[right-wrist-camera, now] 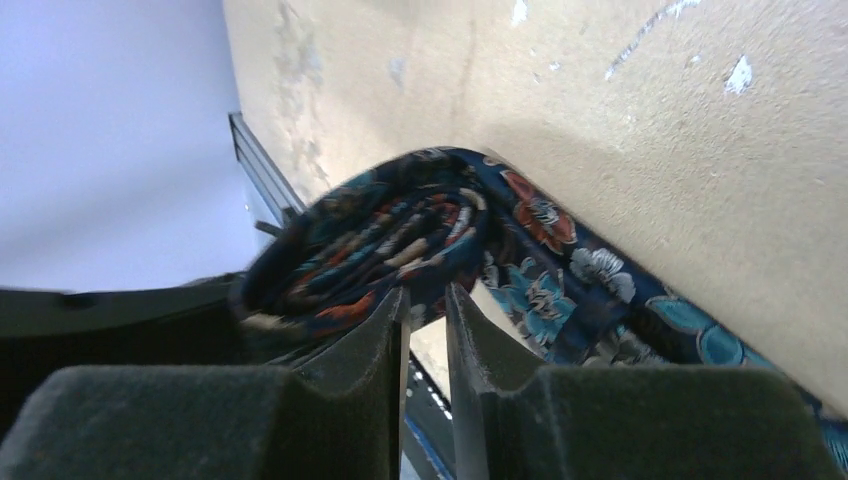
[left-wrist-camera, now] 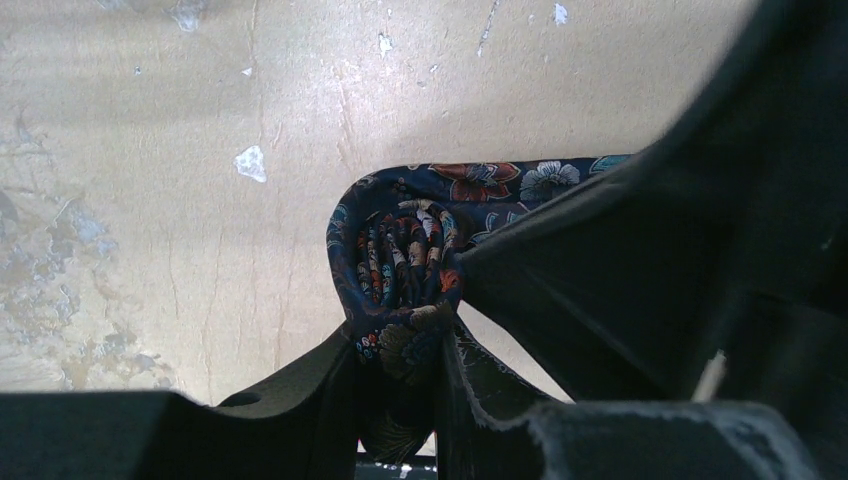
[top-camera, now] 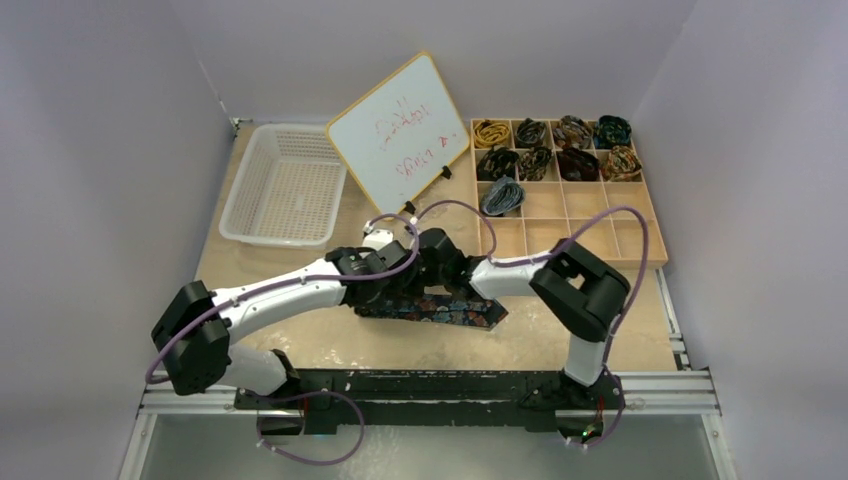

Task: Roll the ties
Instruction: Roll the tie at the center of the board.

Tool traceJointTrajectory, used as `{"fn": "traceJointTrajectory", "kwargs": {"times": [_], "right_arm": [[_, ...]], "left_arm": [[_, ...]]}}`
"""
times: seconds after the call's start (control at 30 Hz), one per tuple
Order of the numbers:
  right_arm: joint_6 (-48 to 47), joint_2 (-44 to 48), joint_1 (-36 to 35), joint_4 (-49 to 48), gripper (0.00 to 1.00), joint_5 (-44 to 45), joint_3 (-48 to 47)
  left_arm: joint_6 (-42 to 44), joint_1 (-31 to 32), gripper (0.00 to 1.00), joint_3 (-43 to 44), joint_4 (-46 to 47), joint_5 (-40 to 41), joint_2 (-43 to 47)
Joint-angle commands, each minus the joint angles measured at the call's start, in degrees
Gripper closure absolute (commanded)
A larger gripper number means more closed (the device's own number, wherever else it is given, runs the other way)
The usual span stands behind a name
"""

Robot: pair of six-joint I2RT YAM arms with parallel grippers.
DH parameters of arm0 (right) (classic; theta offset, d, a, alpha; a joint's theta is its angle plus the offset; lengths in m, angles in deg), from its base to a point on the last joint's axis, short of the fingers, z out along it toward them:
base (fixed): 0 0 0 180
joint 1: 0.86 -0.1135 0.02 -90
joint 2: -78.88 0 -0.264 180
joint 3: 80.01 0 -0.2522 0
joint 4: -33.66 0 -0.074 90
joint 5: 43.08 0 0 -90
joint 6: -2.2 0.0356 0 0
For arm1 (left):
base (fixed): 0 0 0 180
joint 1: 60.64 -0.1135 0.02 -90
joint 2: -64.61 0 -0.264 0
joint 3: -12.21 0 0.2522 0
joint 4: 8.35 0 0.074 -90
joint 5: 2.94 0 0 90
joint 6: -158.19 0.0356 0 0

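A navy floral tie (top-camera: 455,313) lies flat across the table's near middle, and both arms meet over its left end. That end is rolled into a coil (left-wrist-camera: 398,250). My left gripper (left-wrist-camera: 405,340) is shut on the coil's lower part, with fabric filling the gap between its fingers. My right gripper (right-wrist-camera: 425,300) comes in from the other side, its tips against the coil (right-wrist-camera: 370,235). Its jaws stand a narrow slit apart, and whether fabric is pinched at the tips does not show. The unrolled tail (right-wrist-camera: 580,290) runs off to the right. From above, the grippers hide the coil.
A wooden compartment tray (top-camera: 590,235) at the back right holds several rolled ties (top-camera: 555,145), one grey-blue (top-camera: 503,195). A white mesh basket (top-camera: 285,185) sits at the back left, with a small whiteboard (top-camera: 400,130) propped beside it. Metal rails run along the near edge.
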Motion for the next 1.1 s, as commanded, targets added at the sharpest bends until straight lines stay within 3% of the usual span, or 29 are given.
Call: {"fn": "traceJointTrajectory", "kwargs": {"times": [0.0,0.37,0.63,0.83,0.93,1.07], "right_arm": [[0.0,6.9,0.7,6.6,0.77,8.6,1.2],[4.0,24.2,1.9,12.7,0.73,22.7,15.9],[2.8,35.2,2.8,14.6,0.65,24.3,21.2],[1.6,36.2,2.8,13.9,0.55,23.5,22.7],[0.4,35.5,2.8,13.5,0.45,23.3,22.3],[-1.5,35.3,3.0,13.7,0.2,24.2,21.1]], "left_arm": [[-2.4,1.0,0.75,2.2,-1.1,2.0,-0.6],[-5.6,5.2,0.72,4.5,-1.6,2.9,-7.9],[-7.5,6.0,0.6,8.4,2.4,-2.0,-14.3],[-6.7,6.0,0.48,10.1,6.5,-6.4,-14.7],[-5.8,5.9,0.41,10.4,8.1,-7.7,-13.0],[-5.7,5.7,0.38,9.7,8.8,-8.6,-9.0]]}}
